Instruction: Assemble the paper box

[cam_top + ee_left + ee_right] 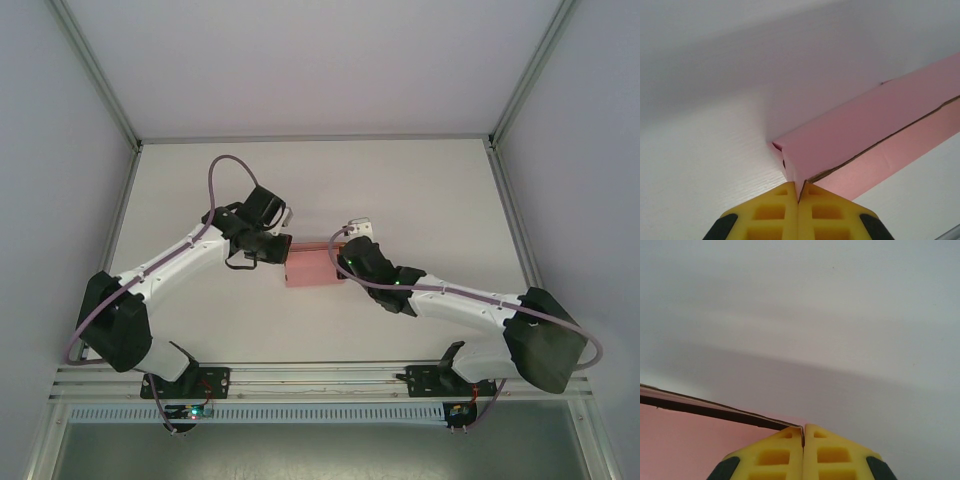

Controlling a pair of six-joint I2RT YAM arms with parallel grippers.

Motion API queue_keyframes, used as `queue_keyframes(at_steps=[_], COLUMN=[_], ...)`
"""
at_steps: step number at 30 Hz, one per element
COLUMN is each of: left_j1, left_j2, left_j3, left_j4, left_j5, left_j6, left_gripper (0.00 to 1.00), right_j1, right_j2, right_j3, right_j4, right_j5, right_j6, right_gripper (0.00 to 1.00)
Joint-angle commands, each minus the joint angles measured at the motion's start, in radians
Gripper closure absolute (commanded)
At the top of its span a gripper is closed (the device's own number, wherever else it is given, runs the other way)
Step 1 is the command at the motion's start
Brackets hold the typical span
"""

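white table (420,200) between grey walls (45,150); left gripper (799,192) and right gripper (803,432) each clamp the pink paper box (312,268).

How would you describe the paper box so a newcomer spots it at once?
Look to the middle of the white table. There the left gripper and the right gripper each pinch an edge of the paper box. It alone is pink amid white and black.
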Motion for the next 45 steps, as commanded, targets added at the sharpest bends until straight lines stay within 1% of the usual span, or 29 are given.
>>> queue_keyframes(at_steps=[1,7,8,12,14,17,23,26,28,31,34,37,41,45], left_j1=[-0.001,0.002,0.002,0.008,0.015,0.025,0.063,0.084,0.085,0.088,0.087,0.086,0.073,0.028], left_j2=[0.020,0.070,0.080,0.112,0.121,0.124,0.117,0.115,0.116,0.121,0.119,0.113,0.065,0.014], left_j3=[0.049,0.116,0.129,0.167,0.184,0.193,0.201,0.208,0.222,0.218,0.203,0.160,0.001,-0.129], left_j4=[0.053,-0.021,-0.031,-0.063,-0.086,-0.105,-0.109,-0.110,-0.134,-0.145,-0.135,-0.133,0.008,0.143], left_j5=[0.071,0.067,0.083,0.129,0.113,0.118,0.189,0.233,0.204,0.196,0.219,0.173,0.136,0.082], left_j6=[-0.090,-0.112,-0.113,-0.118,-0.126,-0.144,-0.164,-0.172,-0.164,-0.162,-0.138,-0.116,-0.164,-0.220], left_gripper=[1.00,1.00,1.00,1.00,1.00,1.00,1.00,1.00,1.00,1.00,1.00,1.00,1.00,1.00], right_j1=[0.032,0.042,0.044,0.057,0.071,0.086,0.136,0.151,0.156,0.157,0.158,0.157,0.157,0.160], right_j2=[0.046,0.069,0.072,0.084,0.084,0.091,0.110,0.128,0.138,0.147,0.148,0.136,0.131,0.137], right_j3=[-0.004,-0.004,-0.004,-0.011,-0.025,-0.051,-0.069,-0.061,-0.056,-0.051,-0.048,-0.055,-0.086,-0.098], right_j4=[-0.083,-0.080,-0.080,-0.076,-0.055,-0.019,0.009,-0.003,-0.006,-0.006,-0.011,-0.006,0.054,0.099], right_j5=[-0.045,-0.038,-0.041,-0.010,0.010,0.037,0.109,0.133,0.141,0.148,0.153,0.164,0.168,0.166], right_j6=[0.006,0.005,0.006,-0.001,-0.019,-0.040,-0.095,-0.098,-0.101,-0.096,-0.098,-0.094,-0.081,-0.077], right_gripper=[1.00,1.00,1.00,1.00,1.00,1.00,1.00,1.00,1.00,1.00,1.00,1.00,1.00,1.00])
